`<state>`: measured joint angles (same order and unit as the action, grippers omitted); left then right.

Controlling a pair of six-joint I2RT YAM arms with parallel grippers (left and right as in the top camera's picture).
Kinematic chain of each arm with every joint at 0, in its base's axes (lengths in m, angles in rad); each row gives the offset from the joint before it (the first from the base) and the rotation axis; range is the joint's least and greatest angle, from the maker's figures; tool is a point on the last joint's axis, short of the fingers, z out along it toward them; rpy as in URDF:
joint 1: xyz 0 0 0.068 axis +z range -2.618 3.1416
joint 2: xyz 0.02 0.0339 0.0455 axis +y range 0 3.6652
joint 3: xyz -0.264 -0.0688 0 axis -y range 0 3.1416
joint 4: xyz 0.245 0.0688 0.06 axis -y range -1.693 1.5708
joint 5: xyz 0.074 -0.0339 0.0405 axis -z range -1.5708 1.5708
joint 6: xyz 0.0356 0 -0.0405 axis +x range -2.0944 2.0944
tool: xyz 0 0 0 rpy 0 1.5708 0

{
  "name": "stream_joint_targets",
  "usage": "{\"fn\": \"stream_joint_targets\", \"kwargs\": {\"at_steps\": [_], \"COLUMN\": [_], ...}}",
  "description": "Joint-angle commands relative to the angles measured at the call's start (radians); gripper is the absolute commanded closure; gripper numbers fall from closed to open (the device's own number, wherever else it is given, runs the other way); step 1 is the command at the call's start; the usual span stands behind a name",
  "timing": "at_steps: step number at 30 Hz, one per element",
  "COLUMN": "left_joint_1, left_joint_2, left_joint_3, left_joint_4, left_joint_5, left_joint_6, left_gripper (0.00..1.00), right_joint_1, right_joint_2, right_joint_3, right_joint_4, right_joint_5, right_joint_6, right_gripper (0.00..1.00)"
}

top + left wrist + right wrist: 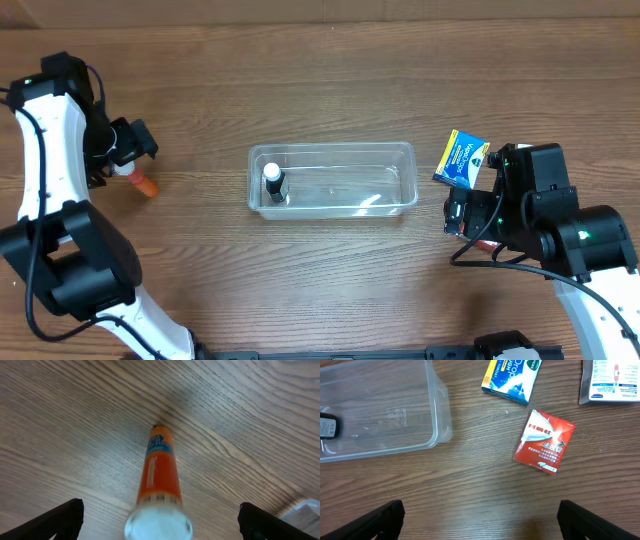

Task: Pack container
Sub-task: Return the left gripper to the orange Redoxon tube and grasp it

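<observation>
Container (332, 180): middle of the table (320, 70), long side running 9 to 3 o'clock; a small bottle (273, 182) sits in its 9 o'clock end, the rest holds nothing that I can see
Left gripper (160, 507): fingers spread wide, one on each side of the orange tube (159, 475), no contact visible; the tube stands upright at 9 o'clock of the container, well apart from it, white cap toward the wrist camera
Right gripper (480, 507): spread and empty over bare wood at 3 o'clock of the container; red box (544, 441) at its 1 o'clock, blue and yellow box (510, 377) near 12, white packet (610, 382) at the picture's edge
Risk, tipping: the tube is round; if you close off-centre, one finger will likely reach it first and it may tip over or spin out
Risk, grip point: closing on the smooth cap could let it slip in the lift; you would do better on the body
Risk, drop-off: the bottle holds the end nearest your left arm; release there and you may knock it or leave the tube propped on the rim
Risk, container: it looks light; a brush from either arm could shove it
Risk, arms: if you send both to the container together, they could meet above it
</observation>
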<state>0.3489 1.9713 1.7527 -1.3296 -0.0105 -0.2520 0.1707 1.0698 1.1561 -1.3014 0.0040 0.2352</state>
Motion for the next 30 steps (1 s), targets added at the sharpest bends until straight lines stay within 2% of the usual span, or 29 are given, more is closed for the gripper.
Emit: {"fn": "stream_joint_targets", "kwargs": {"at_steps": [1,3,6,8,10,11,13,17,22,26,30], "left_joint_1": [0.002,0.002,0.002,0.002,0.002,0.002,0.001,-0.011,-0.082,-0.294,-0.505], "left_joint_2": [0.052,0.076,0.084,0.084,0.083,0.082,0.078,0.044,-0.194,-0.406,-0.440], "left_joint_3": [-0.008,-0.010,-0.010,-0.010,-0.010,-0.010,-0.006,0.013,0.013,0.013,-0.007], "left_joint_4": [0.007,0.001,0.000,-0.005,-0.010,-0.012,-0.024,-0.069,-0.114,-0.174,-0.227], "left_joint_5": [0.011,0.011,0.011,0.011,0.011,0.011,0.011,0.013,0.154,0.154,0.114], "left_joint_6": [0.020,0.020,0.020,0.020,0.020,0.020,0.020,0.019,0.020,0.021,0.011], "left_gripper": [0.01,0.11,0.39,0.47,0.61,0.71,0.79,0.89,0.94,0.95,0.96], "right_joint_1": [-0.004,-0.004,-0.004,-0.004,-0.004,-0.004,-0.004,-0.004,-0.004,-0.004,-0.004], "right_joint_2": [-0.007,-0.007,-0.007,-0.007,-0.007,-0.007,-0.007,-0.007,-0.007,-0.007,-0.007], "right_joint_3": [0.031,0.031,0.031,0.031,0.031,0.031,0.031,0.031,0.031,0.031,0.031], "right_joint_4": [0.005,0.005,0.005,0.005,0.005,0.005,0.005,0.005,0.005,0.006,0.005], "right_joint_5": [0.005,0.006,0.006,0.005,0.006,0.006,0.006,0.006,0.005,0.005,0.005], "right_joint_6": [0.001,0.001,0.001,0.001,0.001,0.001,0.001,0.001,0.001,0.001,0.002], "right_gripper": [0.00,0.00,0.00,0.00,0.00,0.00,0.00,0.00,0.00,0.00,0.00]}}
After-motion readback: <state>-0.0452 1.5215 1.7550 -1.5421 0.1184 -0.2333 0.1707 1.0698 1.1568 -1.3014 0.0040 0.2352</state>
